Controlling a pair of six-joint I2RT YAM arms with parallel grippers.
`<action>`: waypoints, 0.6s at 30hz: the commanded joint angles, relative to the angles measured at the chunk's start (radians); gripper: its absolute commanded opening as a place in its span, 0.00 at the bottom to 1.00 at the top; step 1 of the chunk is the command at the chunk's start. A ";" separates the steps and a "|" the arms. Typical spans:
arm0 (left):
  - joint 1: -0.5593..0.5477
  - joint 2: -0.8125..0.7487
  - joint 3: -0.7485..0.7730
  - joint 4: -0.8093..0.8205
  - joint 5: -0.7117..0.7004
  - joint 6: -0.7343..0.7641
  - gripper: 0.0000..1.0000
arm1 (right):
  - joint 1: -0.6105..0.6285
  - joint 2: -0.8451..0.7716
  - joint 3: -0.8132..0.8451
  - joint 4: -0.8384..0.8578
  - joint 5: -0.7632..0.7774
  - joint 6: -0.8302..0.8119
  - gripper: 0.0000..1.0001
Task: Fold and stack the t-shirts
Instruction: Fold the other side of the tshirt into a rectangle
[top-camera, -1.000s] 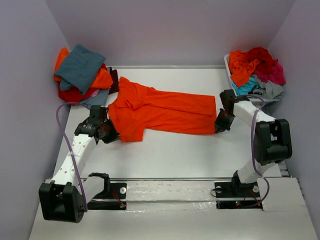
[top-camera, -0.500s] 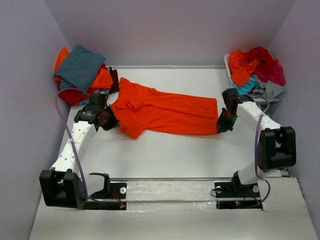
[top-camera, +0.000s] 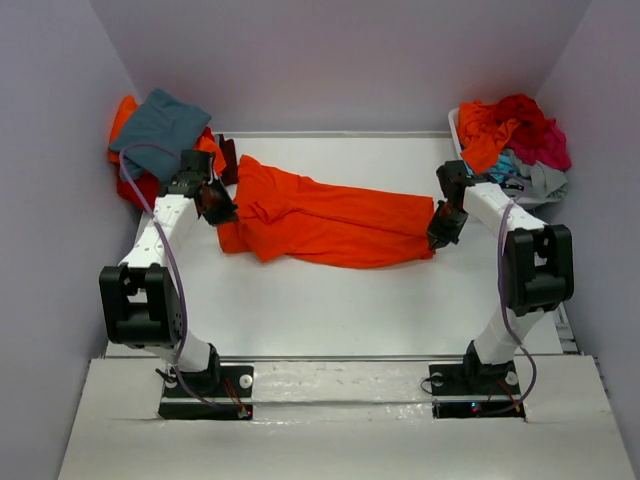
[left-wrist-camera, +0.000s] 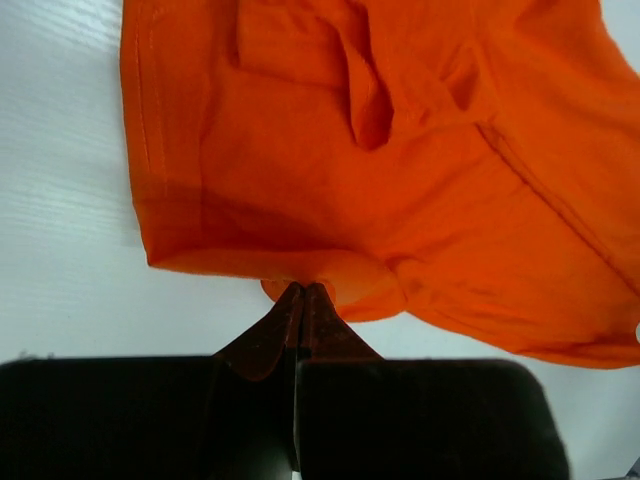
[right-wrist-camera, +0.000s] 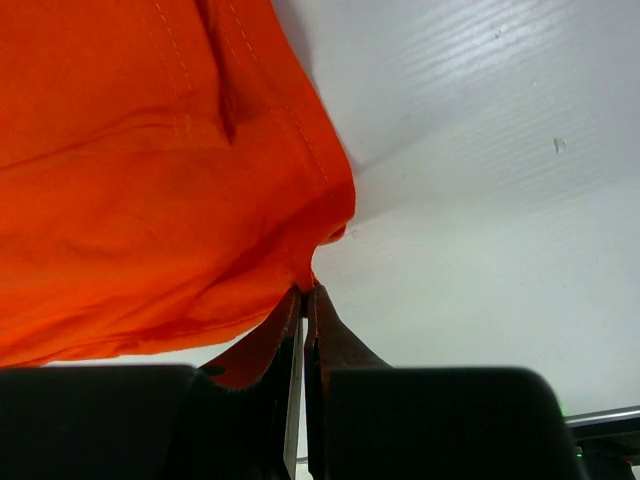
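A bright orange t-shirt (top-camera: 330, 215) lies stretched sideways across the middle of the white table (top-camera: 330, 300), folded lengthwise. My left gripper (top-camera: 218, 207) is shut on its left, sleeve end. In the left wrist view that gripper (left-wrist-camera: 302, 290) pinches a fold of the orange t-shirt (left-wrist-camera: 400, 150). At the shirt's right hem corner my right gripper (top-camera: 440, 225) is also shut on the cloth. The right wrist view shows this gripper (right-wrist-camera: 306, 291) holding the hem of the orange t-shirt (right-wrist-camera: 150, 180).
A stack of folded t-shirts (top-camera: 160, 135), teal-grey on top of orange and red, sits at the back left corner. At the back right a white bin (top-camera: 457, 130) holds a heap of t-shirts (top-camera: 515, 135) in orange, red, magenta, turquoise and grey.
The left gripper has carried the left end of the orange t-shirt toward the back. The left arm swung up and back along the left side.
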 joint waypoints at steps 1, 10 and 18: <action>0.025 0.044 0.122 0.034 0.014 0.014 0.05 | -0.002 0.033 0.089 0.001 0.025 -0.009 0.07; 0.034 0.199 0.320 0.052 0.035 -0.018 0.06 | -0.020 0.119 0.172 -0.014 0.039 -0.010 0.08; 0.034 0.343 0.468 0.040 0.037 -0.035 0.06 | -0.069 0.174 0.234 -0.029 0.048 -0.012 0.08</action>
